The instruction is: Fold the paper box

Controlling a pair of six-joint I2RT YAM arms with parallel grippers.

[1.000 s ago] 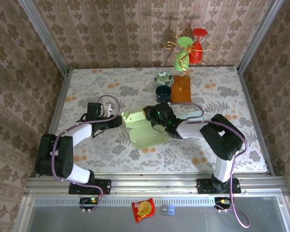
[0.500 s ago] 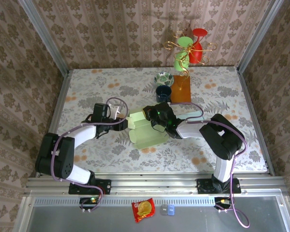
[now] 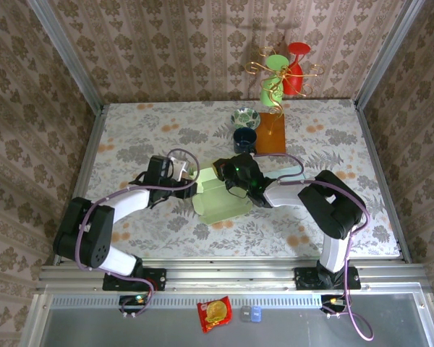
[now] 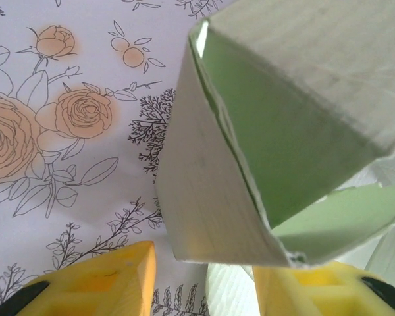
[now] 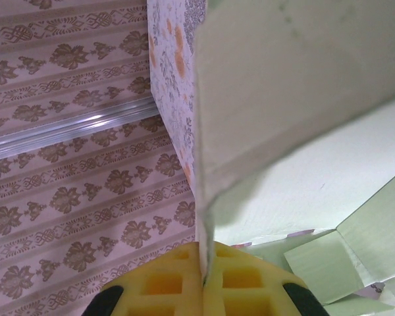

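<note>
The pale green paper box (image 3: 220, 199) lies half-formed at the table's middle, one wall raised. My right gripper (image 3: 230, 178) is shut on the top edge of that raised wall; in the right wrist view the thin paper wall (image 5: 263, 99) runs down into the closed yellow pads (image 5: 184, 283). My left gripper (image 3: 193, 183) presses against the box's left end. In the left wrist view its yellow fingers (image 4: 99, 283) stand apart, open, and the folded end flap (image 4: 210, 197) hangs just above the gap, near the right finger.
Behind the box stand a dark blue cup (image 3: 244, 139), a patterned bowl (image 3: 244, 116) and a wooden board (image 3: 270, 134) carrying a gold wire rack with green and red cups (image 3: 282, 76). A snack packet (image 3: 214, 313) lies on the front rail. Floral tablecloth (image 3: 145, 137) spreads left.
My left gripper has travelled right into the box's left end, pushing the spread side flap inward and up. Its jaws widened slightly. The right gripper stays clamped on the wall.
</note>
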